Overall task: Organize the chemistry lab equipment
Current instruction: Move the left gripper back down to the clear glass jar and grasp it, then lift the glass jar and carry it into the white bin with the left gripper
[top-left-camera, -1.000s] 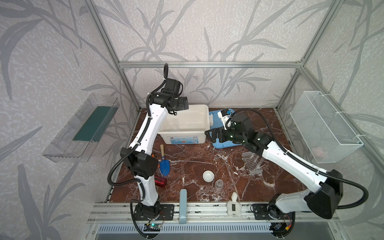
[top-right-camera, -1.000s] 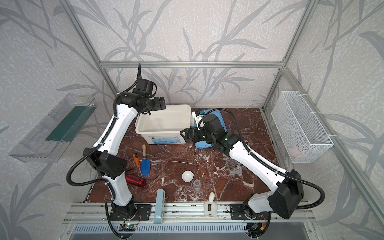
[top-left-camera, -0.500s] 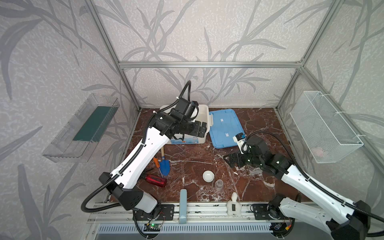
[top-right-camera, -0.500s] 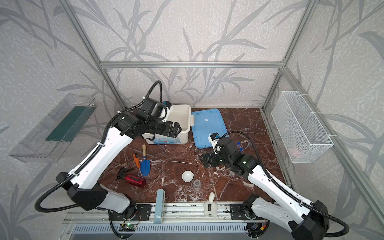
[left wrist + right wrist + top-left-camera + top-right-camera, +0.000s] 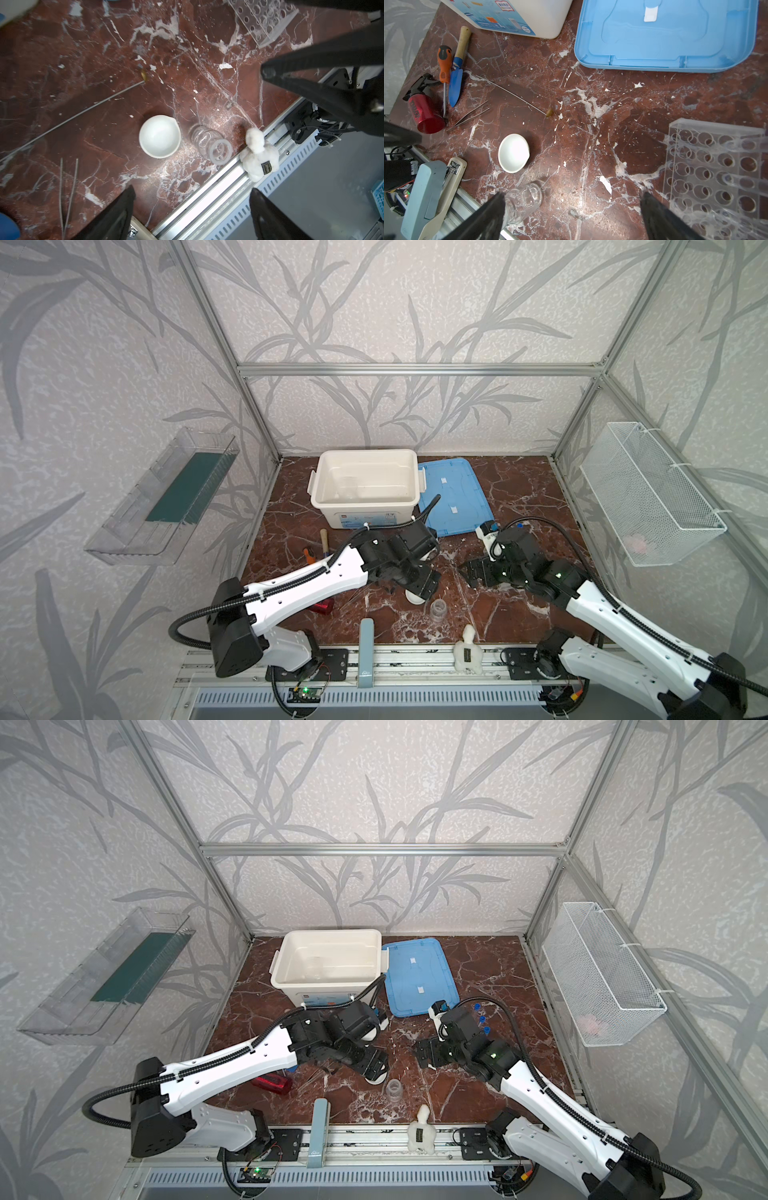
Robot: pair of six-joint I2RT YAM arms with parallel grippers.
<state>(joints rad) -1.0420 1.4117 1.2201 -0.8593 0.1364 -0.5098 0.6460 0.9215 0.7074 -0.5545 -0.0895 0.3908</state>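
A small white round dish (image 5: 159, 139) (image 5: 513, 152) sits near the table's front, with a smaller clear cup (image 5: 209, 143) (image 5: 437, 610) lying beside it. My left gripper (image 5: 191, 192) (image 5: 419, 585) hovers open just above the dish and holds nothing. To its right my right gripper (image 5: 573, 195) (image 5: 471, 572) hangs open and empty beside the clear perforated rack (image 5: 716, 176). A thin glass rod (image 5: 510, 94) and a pair of metal tweezers (image 5: 469, 117) lie left of the dish. Blue-capped test tubes (image 5: 483, 1018) lie behind the right arm. A clear beaker (image 5: 347, 487) stands in the white bin.
The white bin (image 5: 365, 456) and its blue lid (image 5: 453, 497) stand at the back. A blue trowel (image 5: 455, 83), an orange screwdriver (image 5: 444, 60) and a red can (image 5: 423, 112) lie at the left. A white plush (image 5: 467, 649) and a grey-blue stapler (image 5: 366, 639) sit on the front rail.
Both arms have swung from the bin and lid at the back down towards the front. The left gripper now hangs over the dish, the right one by the rack.
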